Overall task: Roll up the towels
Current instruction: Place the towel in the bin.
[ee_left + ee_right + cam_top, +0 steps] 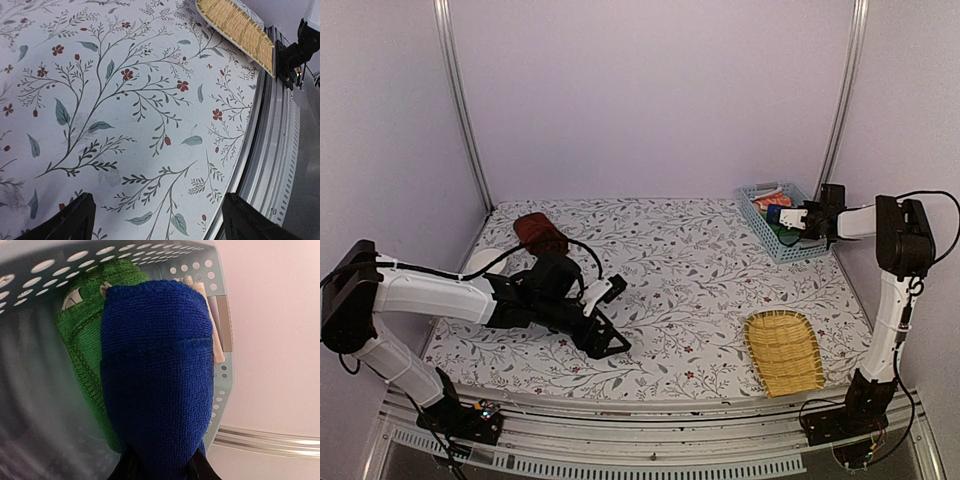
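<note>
The right gripper [165,471] is clamped on the blue towel [155,375], a plump bundle of loopy terry with a stitched hem across it. It holds the towel over the pale, perforated plastic basket [30,270], just beside a nubby green cloth [80,345] lying inside. Well away from the basket, on the floral tablecloth [125,100], the reddish-brown towel [540,233] sits as a rounded roll. Also well apart from the basket, the left gripper [160,222] hangs with its black jaws spread wide, holding nothing.

Nothing here can be read: no words, numbers or brand marks. The tablecloth [670,290] carries only a leaf-and-flower print.
</note>
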